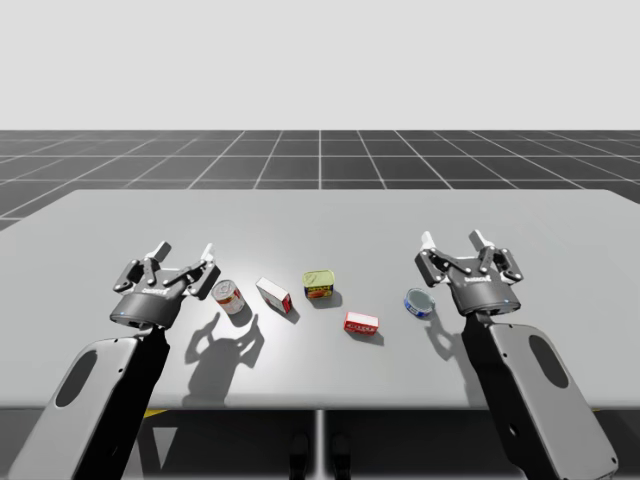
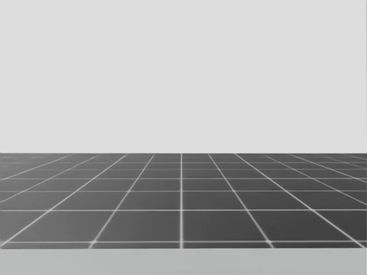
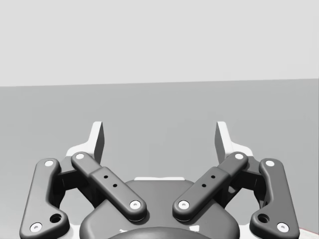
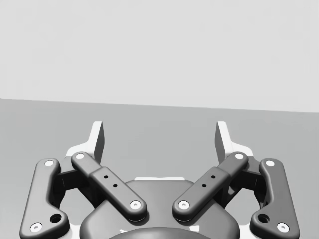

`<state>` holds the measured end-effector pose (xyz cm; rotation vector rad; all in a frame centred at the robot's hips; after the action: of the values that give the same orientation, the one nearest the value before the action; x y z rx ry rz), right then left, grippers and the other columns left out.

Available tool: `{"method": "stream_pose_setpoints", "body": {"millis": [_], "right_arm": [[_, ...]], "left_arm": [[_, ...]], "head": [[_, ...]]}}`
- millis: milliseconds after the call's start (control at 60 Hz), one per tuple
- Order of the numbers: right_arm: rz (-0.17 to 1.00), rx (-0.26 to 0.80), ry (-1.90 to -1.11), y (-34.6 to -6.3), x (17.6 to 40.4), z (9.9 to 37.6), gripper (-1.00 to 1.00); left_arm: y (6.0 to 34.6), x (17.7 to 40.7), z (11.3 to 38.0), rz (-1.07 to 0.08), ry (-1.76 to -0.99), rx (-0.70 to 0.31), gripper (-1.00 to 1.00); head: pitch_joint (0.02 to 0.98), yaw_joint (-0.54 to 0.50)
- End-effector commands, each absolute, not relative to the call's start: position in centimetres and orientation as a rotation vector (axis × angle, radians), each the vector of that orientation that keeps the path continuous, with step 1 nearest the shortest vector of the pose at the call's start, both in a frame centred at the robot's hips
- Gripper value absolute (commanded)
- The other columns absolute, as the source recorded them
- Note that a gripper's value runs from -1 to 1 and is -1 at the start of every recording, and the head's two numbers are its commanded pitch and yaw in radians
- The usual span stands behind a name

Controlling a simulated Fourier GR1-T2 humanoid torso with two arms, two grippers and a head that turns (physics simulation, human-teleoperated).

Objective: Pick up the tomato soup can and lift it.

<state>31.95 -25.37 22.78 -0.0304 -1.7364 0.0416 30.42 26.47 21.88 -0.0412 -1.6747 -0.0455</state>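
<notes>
The tomato soup can [image 1: 229, 297], red and white with a silver lid, stands upright on the grey table [image 1: 320, 215] at the left. My left gripper [image 1: 184, 251] hovers just left of it, open, with nothing between its fingers. In the left wrist view the left gripper [image 3: 159, 138] stands open over bare table. My right gripper [image 1: 454, 241] is open at the right, above and just right of a blue flat can. The right wrist view shows the right gripper [image 4: 159, 138] open with only table ahead.
Between the arms lie a red-and-white box [image 1: 274, 295], a green-topped can [image 1: 318, 284], a small red box [image 1: 362, 322] and a blue flat can [image 1: 419, 301]. The far half of the table is bare. The head view looks over a dark grid floor [image 2: 183, 200].
</notes>
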Motion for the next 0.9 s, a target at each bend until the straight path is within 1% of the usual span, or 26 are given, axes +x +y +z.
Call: {"method": "stream_pose_setpoints", "body": {"millis": [17,83,117,150,217,250,267,367,383,417,567,583,633,717,783,817,900], "right_arm": [[0.030,-0.021,-1.760,-25.35,31.74,22.68,-1.00],[0.042,0.042,-1.738,-25.46,31.77,22.83,-1.00],[0.031,0.034,-1.735,-25.43,31.81,22.94,-1.00],[0.054,0.058,-1.709,-25.52,31.81,23.03,-1.00],[0.063,0.077,-1.696,-25.45,31.74,23.05,-1.00],[0.064,0.067,-1.698,-25.46,31.77,23.02,-1.00],[0.067,0.059,-1.697,-25.42,31.81,22.97,-1.00],[0.071,0.051,-1.695,-25.37,31.86,22.90,-1.00],[0.071,0.039,-1.695,-25.36,31.91,22.86,-1.00],[0.073,0.021,-1.697,-25.33,31.95,22.82,-1.00],[0.073,0.013,-1.691,-25.33,32.07,22.66,-1.00],[0.074,0.011,-1.690,-25.33,32.08,22.63,-1.00],[0.077,0.008,-1.689,-25.32,32.08,22.59,-1.00],[0.085,0.002,-1.683,-25.23,32.08,22.50,-1.00],[0.092,-0.002,-1.683,-25.17,32.09,22.44,-1.00],[0.100,-0.008,-1.681,-25.09,32.07,22.40,-1.00],[0.106,-0.010,-1.679,-25.02,32.09,22.33,-1.00]], "left_arm": [[26.49,30.40,21.85,-0.050,-1.673,-0.043,-1.00],[26.49,30.41,21.82,-0.053,-1.670,-0.044,-1.00],[26.48,30.41,21.82,-0.054,-1.670,-0.044,-1.00],[26.47,30.40,21.81,-0.055,-1.670,-0.045,-1.00],[26.47,30.42,21.80,-0.056,-1.670,-0.045,-1.00],[26.46,30.44,21.79,-0.055,-1.670,-0.044,-1.00],[26.49,30.47,21.77,-0.055,-1.669,-0.044,-1.00],[26.52,30.46,21.80,-0.055,-1.668,-0.042,-1.00],[26.54,30.47,21.82,-0.054,-1.668,-0.041,-1.00],[26.56,30.48,21.82,-0.054,-1.668,-0.040,-1.00],[26.84,30.52,21.97,-0.042,-1.670,-0.038,-1.00],[26.87,30.51,22.01,-0.041,-1.670,-0.040,-1.00],[26.90,30.51,22.04,-0.040,-1.671,-0.039,-1.00],[26.96,30.50,22.07,-0.041,-1.671,-0.039,-1.00],[26.97,30.52,22.04,-0.042,-1.670,-0.036,-1.00],[26.97,30.55,22.01,-0.044,-1.669,-0.033,-1.00],[26.96,30.56,21.97,-0.047,-1.667,-0.030,-1.00]], "head": [[0.085,-0.01],[0.093,-0.01],[0.098,-0.01],[0.110,-0.01],[0.150,-0.01],[0.170,-0.01],[0.203,-0.01],[0.288,-0.01],[0.326,-0.01],[0.351,-0.01],[0.493,0.00],[0.527,0.00],[0.561,0.01],[0.635,0.05],[0.666,0.08],[0.696,0.12],[0.735,0.18]]}}
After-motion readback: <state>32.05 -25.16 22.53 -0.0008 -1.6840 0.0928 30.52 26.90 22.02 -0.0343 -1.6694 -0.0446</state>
